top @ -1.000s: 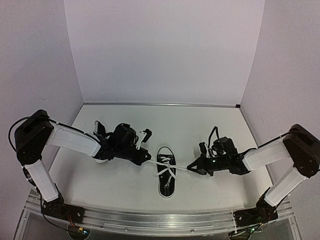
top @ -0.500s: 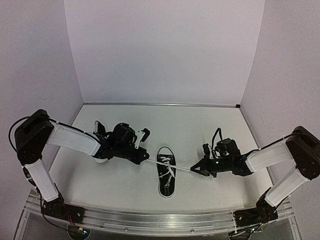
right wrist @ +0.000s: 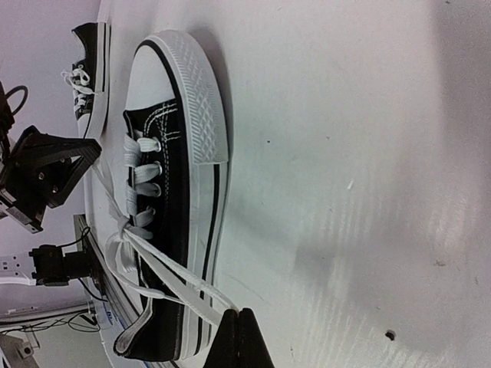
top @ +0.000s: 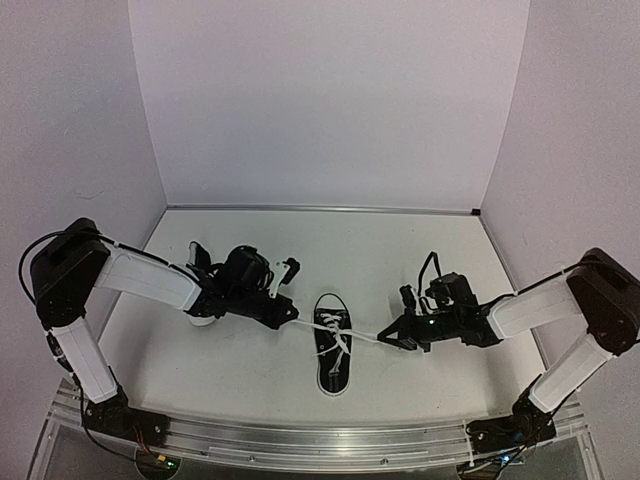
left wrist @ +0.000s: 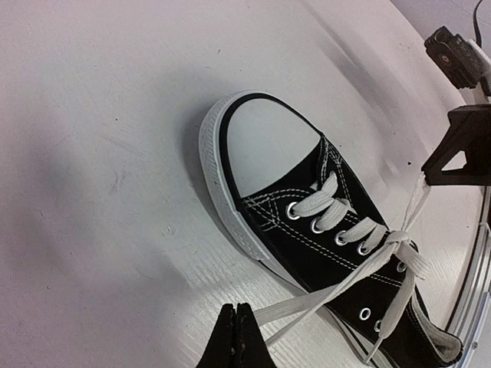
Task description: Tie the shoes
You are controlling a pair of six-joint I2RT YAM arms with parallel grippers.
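One black sneaker [top: 333,345] with a white toe cap lies mid-table, toe pointing away from the arms. Its white laces [top: 334,334] are crossed in a knot [left wrist: 395,239] over the tongue. My left gripper [top: 293,320] is shut on a lace loop left of the shoe, its tips [left wrist: 236,313] low over the table. My right gripper [top: 381,338] is shut on the other loop to the right, its tips [right wrist: 239,316] beside the sole. Both loops run taut from the knot. The second sneaker [right wrist: 87,60] lies behind my left arm, mostly hidden in the top view.
White walls [top: 330,110] enclose the white table [top: 380,250] at the back and both sides. A metal rail [top: 320,440] runs along the near edge by the arm bases. A small dark speck [right wrist: 390,335] marks the table near my right gripper.
My right gripper pulled its loop a little to the right, then eased back slightly toward the shoe. My left gripper has stayed almost still, holding its loop.
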